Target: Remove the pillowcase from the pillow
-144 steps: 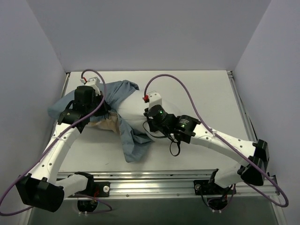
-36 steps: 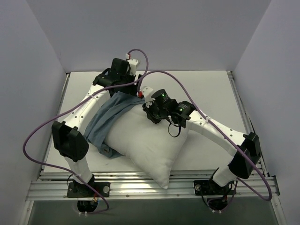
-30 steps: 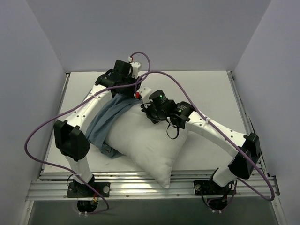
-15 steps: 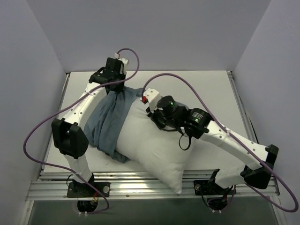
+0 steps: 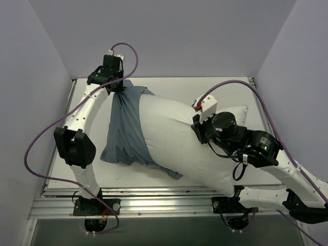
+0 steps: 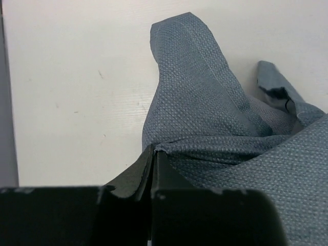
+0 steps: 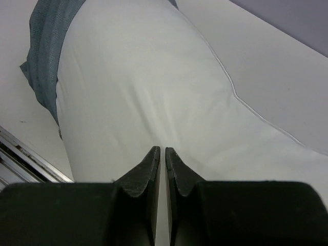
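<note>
Two pinches carry everything: your left gripper (image 6: 152, 154) is clamped on a fold of the pillowcase (image 5: 125, 128) beyond the pillow's far-left end. Your right gripper (image 7: 162, 152) looks closed on a nip of the pillow (image 5: 174, 138) toward its right end. The pillow's left end appears tucked inside the cover. The white shell is smooth and puffy, so that nip could slip. The coarse, limp grey-blue weave could bunch and snag on a plump corner.

The grey-blue pillowcase (image 5: 124, 130) covers only the left end of the plump white pillow (image 5: 174, 136).
</note>
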{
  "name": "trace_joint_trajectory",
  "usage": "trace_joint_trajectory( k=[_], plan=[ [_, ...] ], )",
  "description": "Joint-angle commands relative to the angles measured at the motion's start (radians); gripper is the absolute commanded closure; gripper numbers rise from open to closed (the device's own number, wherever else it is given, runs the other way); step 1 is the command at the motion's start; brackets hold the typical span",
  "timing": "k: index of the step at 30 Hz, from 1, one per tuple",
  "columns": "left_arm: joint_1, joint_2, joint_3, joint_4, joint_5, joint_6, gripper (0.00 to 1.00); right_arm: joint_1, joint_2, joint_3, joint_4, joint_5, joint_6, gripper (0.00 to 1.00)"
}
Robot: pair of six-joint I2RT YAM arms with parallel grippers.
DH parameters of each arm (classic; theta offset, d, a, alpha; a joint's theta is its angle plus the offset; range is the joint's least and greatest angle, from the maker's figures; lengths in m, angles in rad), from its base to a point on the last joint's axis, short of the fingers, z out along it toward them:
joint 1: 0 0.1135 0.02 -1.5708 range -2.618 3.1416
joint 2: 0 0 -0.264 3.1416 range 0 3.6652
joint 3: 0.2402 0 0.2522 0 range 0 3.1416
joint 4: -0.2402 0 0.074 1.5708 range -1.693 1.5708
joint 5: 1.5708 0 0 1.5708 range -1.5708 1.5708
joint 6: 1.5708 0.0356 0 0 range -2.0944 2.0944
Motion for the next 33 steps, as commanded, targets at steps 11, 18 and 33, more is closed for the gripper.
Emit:
trace_joint_trajectory(
  k=[11, 18, 33],
  plan=[
    [-0.029, 0.004, 0.010, 0.246, 0.037, -0.019, 0.65, -0.006, 0.043, -0.086, 0.142, 0.013, 0.057, 1.00],
    [-0.077, -0.238, -0.227, 0.348, 0.059, -0.135, 0.14, -0.027, 0.224, -0.205, 0.298, -0.050, -0.026, 0.50],
    [-0.157, -0.768, -0.979, 0.269, -0.102, -0.477, 0.09, -0.415, 0.387, -0.280, 0.502, -0.140, 0.121, 0.15]
  ],
)
